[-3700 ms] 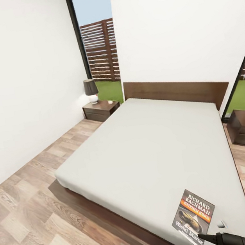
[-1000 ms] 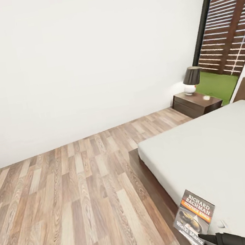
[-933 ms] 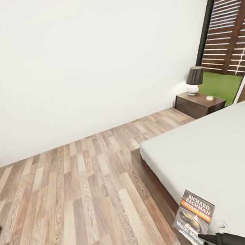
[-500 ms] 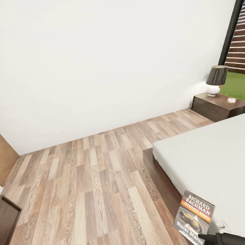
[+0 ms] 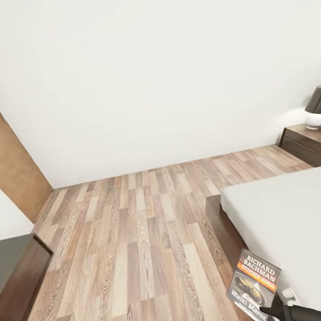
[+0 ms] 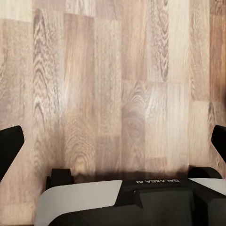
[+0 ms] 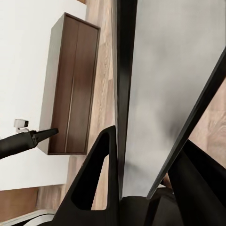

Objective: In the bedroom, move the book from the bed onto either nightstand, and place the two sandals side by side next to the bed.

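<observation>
Your right gripper [image 7: 141, 183] is clamped on the book [image 5: 254, 283], held upright at 5 o'clock in the head view. Turn toward the nightstand [image 5: 317, 142] at 3 o'clock, beside the bed [image 5: 305, 220], keeping the book level. Your left gripper [image 6: 113, 141] hangs wide open over the floor [image 6: 113, 84].

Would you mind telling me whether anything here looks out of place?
Yes: the book is off the bed, held upright and tilted in the right claw, over the bed's edge.

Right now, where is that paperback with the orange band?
In the head view the dark-covered paperback is at the lower right, held upright in the right claw, off the pale grey mattress, over the bed's near corner.
</observation>
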You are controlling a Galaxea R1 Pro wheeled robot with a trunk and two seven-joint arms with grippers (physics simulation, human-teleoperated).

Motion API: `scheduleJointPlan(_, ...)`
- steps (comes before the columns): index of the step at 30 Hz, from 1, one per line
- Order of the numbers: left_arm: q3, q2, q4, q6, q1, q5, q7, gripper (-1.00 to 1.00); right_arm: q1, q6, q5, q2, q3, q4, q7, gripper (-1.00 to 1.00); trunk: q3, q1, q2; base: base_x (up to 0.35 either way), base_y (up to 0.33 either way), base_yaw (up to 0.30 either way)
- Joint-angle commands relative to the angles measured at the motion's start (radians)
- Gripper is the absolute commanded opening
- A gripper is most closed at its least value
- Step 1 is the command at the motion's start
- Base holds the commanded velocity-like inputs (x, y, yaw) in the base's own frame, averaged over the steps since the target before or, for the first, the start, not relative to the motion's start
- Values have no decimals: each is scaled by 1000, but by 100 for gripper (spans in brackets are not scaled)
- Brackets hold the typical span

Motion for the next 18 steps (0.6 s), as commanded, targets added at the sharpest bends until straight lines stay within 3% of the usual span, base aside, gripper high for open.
scheduleJointPlan(1,8,0,2,0,-1,2,-7,100,0,12,-10,0,1,0,5,-100,-1,0,-1,0,0,288)
scheduleJointPlan(18,8,0,2,0,-1,2,-7,100,0,12,-10,-1,1,0,5,-100,-1,0,-1,0,0,288)
